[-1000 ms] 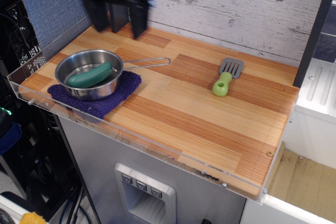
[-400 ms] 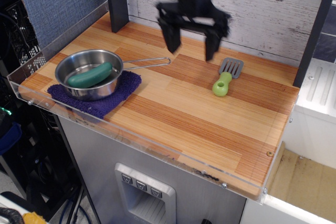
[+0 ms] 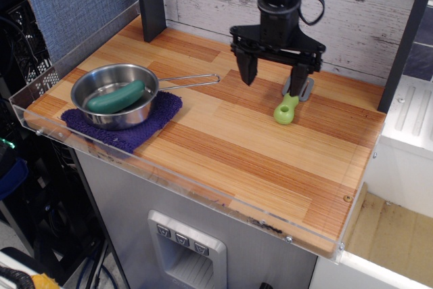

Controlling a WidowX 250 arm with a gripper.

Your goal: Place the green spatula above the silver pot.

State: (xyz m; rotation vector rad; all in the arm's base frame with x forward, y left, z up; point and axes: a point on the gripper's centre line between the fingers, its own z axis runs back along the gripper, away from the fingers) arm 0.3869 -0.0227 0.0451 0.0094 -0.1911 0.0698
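Observation:
The green spatula (image 3: pixel 287 109) lies on the wooden counter at the right, lime-green handle toward me, its grey slotted blade partly hidden behind a gripper finger. The silver pot (image 3: pixel 114 95) sits at the left on a purple cloth, its wire handle pointing right, with a dark green vegetable (image 3: pixel 116 97) inside it. My gripper (image 3: pixel 272 76) hangs open just above and slightly left of the spatula; its right finger (image 3: pixel 298 78) is over the blade, its left finger (image 3: pixel 246 68) is over bare wood. It holds nothing.
A purple cloth (image 3: pixel 162 115) lies under the pot. A clear acrylic rim (image 3: pixel 203 191) runs along the counter's front and left edges. A dark post (image 3: pixel 150 1) stands at the back left, and a plank wall (image 3: pixel 365 11) runs behind.
The gripper has moved from the back left, across the counter to the right, and come down over the spatula. The spatula and pot have not moved.

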